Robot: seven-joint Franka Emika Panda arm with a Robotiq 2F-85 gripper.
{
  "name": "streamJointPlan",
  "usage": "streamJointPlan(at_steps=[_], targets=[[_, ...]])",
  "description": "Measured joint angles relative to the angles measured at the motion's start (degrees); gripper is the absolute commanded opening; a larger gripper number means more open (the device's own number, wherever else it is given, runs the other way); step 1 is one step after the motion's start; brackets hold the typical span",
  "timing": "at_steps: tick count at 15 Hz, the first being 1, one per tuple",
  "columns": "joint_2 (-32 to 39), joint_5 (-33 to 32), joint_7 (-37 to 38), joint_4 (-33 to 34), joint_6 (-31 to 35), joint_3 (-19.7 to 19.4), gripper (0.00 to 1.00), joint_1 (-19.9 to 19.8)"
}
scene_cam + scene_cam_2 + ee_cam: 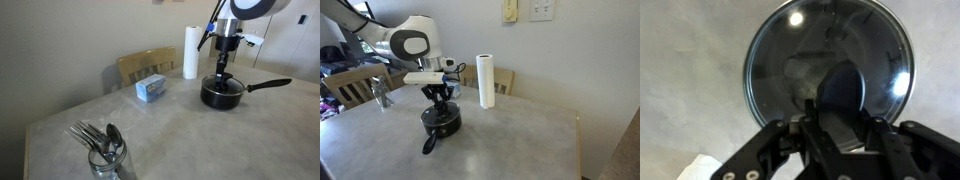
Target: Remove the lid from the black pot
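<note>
While hanging straight over the black pot (222, 95), my gripper (843, 120) sits low on the lid (790, 70), fingertips down at its centre. Jaws look drawn in close together there, closed on the lid's black knob; the wrist view shows it between the fingers. Lid is seated flat on the pot, metal rim visible all round, glass throwing back light spots. Pot stands on the table (180, 135), long handle (268, 85) sticking out sideways. Blue box (152, 89) lies near the pot, apart from it. Glass of cutlery (105, 158) stands well apart, by the table's edge. Paper towel roll (487, 80) stands upright behind the pot in both exterior views. Wooden chair (145, 65) is tucked at the table's far side. Wall plates (510, 10) sit beyond, up on the wall.
</note>
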Motion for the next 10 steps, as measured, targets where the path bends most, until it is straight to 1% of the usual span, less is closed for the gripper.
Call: streamJointPlan(at_steps=[2,5,7,10], targets=[[-0.2,-2.5,0.2,0.0,0.0,0.0,0.13,0.5],[-1.3,-8.7,0.6,0.0,-0.1,-0.4,0.13,1.6],[-2.7,-11.7,0.4,0.0,-0.1,-0.5,0.13,2.4],[-5.2,-12.1,-1.4,0.0,-0.1,0.4,0.13,3.2]])
